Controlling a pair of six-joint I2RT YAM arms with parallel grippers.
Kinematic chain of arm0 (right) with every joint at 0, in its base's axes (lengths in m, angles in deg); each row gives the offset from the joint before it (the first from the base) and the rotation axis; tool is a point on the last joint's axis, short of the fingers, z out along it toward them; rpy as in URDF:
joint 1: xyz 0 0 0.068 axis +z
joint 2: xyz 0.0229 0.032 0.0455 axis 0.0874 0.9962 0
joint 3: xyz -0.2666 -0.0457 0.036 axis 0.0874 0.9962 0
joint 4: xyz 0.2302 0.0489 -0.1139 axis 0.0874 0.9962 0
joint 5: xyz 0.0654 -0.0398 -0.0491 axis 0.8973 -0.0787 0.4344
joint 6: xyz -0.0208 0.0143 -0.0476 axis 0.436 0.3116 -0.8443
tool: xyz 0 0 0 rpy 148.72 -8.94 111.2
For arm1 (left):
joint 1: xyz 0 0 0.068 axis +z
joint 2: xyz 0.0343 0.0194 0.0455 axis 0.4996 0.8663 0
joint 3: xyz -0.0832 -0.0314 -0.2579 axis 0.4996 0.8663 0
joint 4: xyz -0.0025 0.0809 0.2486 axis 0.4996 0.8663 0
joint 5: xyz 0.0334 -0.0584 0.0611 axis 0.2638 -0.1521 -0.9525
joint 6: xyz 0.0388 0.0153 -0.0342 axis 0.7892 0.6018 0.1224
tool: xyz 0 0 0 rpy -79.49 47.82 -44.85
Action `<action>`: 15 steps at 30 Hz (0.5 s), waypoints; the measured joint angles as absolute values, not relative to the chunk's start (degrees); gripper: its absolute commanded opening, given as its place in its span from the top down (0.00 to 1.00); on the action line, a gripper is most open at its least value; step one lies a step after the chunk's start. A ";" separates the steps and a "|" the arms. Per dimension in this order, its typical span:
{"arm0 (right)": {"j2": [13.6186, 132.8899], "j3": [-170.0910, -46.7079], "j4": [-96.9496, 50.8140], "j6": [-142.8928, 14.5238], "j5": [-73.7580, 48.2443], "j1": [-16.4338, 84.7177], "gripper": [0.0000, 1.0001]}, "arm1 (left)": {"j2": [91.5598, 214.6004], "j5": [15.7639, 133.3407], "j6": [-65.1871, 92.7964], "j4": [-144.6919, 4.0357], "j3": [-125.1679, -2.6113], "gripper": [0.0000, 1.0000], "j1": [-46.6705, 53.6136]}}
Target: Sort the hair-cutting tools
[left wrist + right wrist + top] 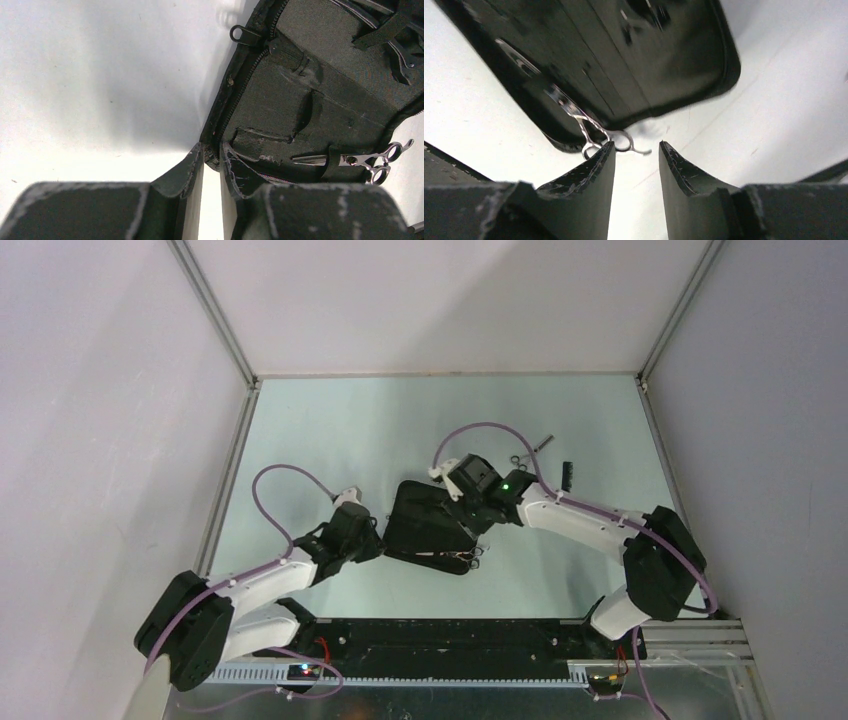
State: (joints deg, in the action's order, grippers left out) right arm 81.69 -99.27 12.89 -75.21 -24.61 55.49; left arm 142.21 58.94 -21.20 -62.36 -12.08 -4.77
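Note:
The black zip case (425, 525) lies open in the middle of the table. One pair of silver scissors (360, 160) is tucked under a strap inside it, ring handles sticking out past the case's edge (468, 560). My left gripper (211, 147) is shut on the case's zip rim at its left side (378, 540). My right gripper (637, 144) hovers open and empty over the case (649, 60), the scissors' rings (594, 127) just beyond its left fingertip. A second pair of scissors (530, 452) and a black comb (566, 475) lie on the table to the far right.
Metal frame rails (225, 480) run along the table's left and right sides, with walls behind them. The arm bases and a black rail (450, 635) sit at the near edge.

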 measured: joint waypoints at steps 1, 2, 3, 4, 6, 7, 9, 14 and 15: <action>80.95 -97.21 13.07 -72.26 -24.58 54.44 0.59 | 142.32 59.00 -21.20 -62.36 -12.08 0.78 -4.70; 80.29 -95.37 13.18 -69.63 -24.54 53.77 0.59 | 142.43 59.02 -21.20 -62.38 -12.08 0.78 -4.70; 79.77 -93.80 13.40 -67.64 -24.50 53.35 0.59 | 142.45 59.02 -21.20 -62.36 -12.10 0.78 -4.66; 79.02 -91.72 13.37 -64.98 -24.41 52.96 0.59 | 142.45 59.07 -21.20 -62.36 -12.10 0.78 -4.64; 77.49 -88.07 13.64 -60.19 -24.10 52.56 0.60 | 142.53 59.13 -21.18 -62.31 -12.17 0.78 -4.57; 76.75 -86.54 13.68 -58.03 -23.86 52.46 0.60 | 142.58 59.18 -21.18 -62.27 -12.21 0.78 -4.53; 75.52 -84.27 13.29 -54.49 -23.18 52.39 0.61 | 142.77 59.22 -21.16 -62.09 -12.41 0.78 -4.49; 73.27 -79.90 9.83 -47.10 -21.57 52.15 0.62 | 143.30 59.48 -21.12 -61.53 -12.95 0.78 -4.36; 73.27 -79.44 8.94 -46.09 -21.11 52.06 0.63 | 143.30 59.48 -21.12 -61.50 -12.95 0.78 -4.36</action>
